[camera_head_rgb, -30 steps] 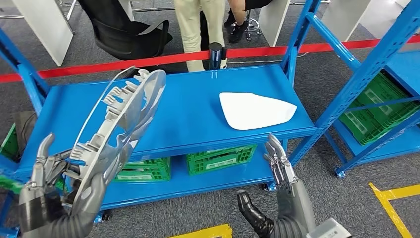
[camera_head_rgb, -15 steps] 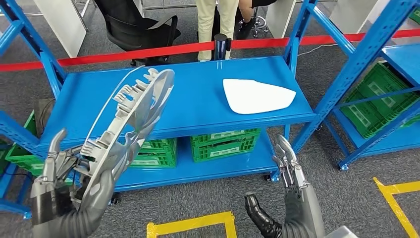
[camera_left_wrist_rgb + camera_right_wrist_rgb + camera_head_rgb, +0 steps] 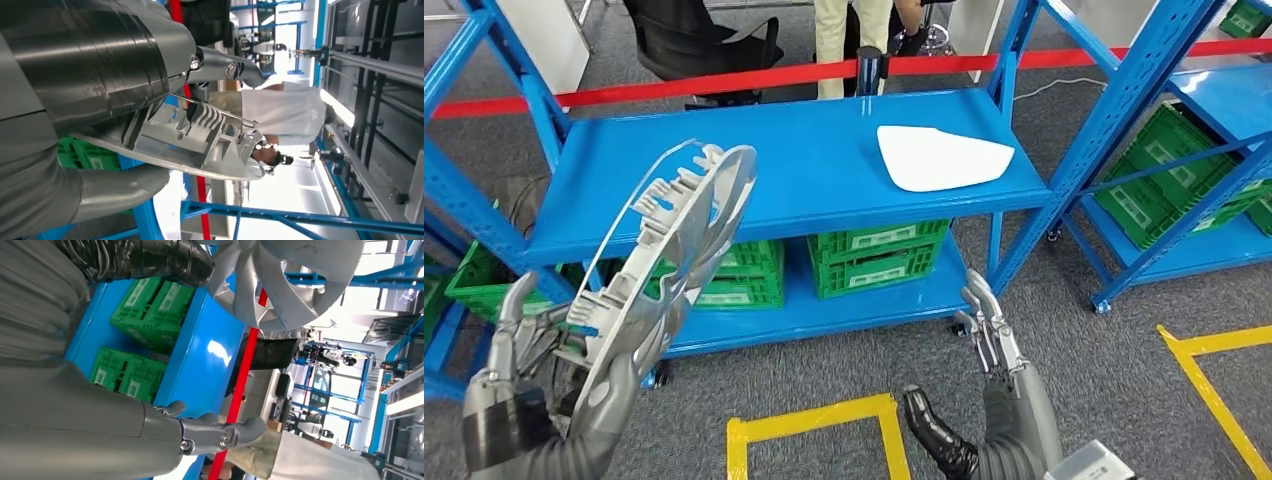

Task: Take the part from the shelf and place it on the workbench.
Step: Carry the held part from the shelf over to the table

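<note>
**A:** What is nearest the robot?

**B:** At about 7 o'clock in the head view, the left hand [image 3: 519, 345] grips the lower rim of a silver wheel cover [image 3: 664, 270]. The cover stands on edge, tilted up toward 12 o'clock, its clipped back side facing left. The left wrist view shows the thumb and fingers clamped around that rim [image 3: 200, 135]. Held upright, it looks likely to stay clear of the shelf frame while being carried.

**A:** And the other hand?

**B:** The right hand [image 3: 989, 325], at 5 o'clock, holds nothing; its fingers are straight and slightly apart, hanging over grey carpet. Yellow floor tape [image 3: 814, 420] lies at 6 o'clock.

**A:** What lies beyond?

**B:** A blue steel shelf [image 3: 804, 180] spans the middle. A white panel [image 3: 944, 155] rests on its top deck at 1 o'clock, and green crates [image 3: 874, 260] sit on the lower deck. Farther off runs a red barrier tape [image 3: 724, 80], with a person's legs [image 3: 834, 45] behind it at 12 o'clock.

**A:** How far along is the task?

**B:** The part is off the shelf; no workbench is in sight, so carrying remains.
</note>
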Controlling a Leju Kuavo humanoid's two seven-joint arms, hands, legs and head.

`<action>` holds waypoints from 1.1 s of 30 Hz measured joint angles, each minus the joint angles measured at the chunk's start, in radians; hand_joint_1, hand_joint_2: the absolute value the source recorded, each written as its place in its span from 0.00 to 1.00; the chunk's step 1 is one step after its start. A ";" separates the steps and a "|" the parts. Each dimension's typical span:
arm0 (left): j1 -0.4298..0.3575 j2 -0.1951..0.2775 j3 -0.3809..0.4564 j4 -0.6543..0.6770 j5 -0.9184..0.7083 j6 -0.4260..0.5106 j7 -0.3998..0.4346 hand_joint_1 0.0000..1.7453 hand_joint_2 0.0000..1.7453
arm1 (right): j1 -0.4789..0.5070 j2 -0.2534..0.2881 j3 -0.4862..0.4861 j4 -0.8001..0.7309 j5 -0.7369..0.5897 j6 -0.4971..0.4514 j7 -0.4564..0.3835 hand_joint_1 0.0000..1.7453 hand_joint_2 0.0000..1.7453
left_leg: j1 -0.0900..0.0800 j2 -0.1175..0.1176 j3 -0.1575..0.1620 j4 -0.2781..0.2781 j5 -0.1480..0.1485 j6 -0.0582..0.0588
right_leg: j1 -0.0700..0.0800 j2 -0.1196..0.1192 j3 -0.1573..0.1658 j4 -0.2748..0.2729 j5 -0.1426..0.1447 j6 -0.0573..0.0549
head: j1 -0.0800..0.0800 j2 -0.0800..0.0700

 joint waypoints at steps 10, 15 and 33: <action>0.000 0.000 0.000 0.000 0.001 0.000 0.001 1.00 1.00 | -0.001 -0.002 0.001 -0.001 0.000 -0.001 0.000 0.00 1.00 | -0.017 0.004 -0.127 0.023 0.108 0.003 | 0.019 0.008 0.201 -0.021 -0.099 -0.037 | 0.034 0.000; 0.000 0.001 0.000 0.000 0.001 0.000 0.001 1.00 1.00 | -0.003 -0.002 0.001 -0.002 -0.001 -0.002 0.000 0.00 1.00 | -0.012 0.003 -0.161 0.047 0.097 -0.025 | 0.019 0.000 0.204 -0.092 -0.077 -0.053 | 0.027 0.000; -0.003 0.006 -0.007 0.001 -0.012 0.000 0.019 1.00 1.00 | 0.008 -0.005 0.001 0.006 -0.041 -0.004 -0.002 0.00 1.00 | -0.016 0.008 0.027 -0.070 0.046 0.023 | 0.005 0.006 -0.029 0.098 -0.087 -0.005 | 0.011 0.000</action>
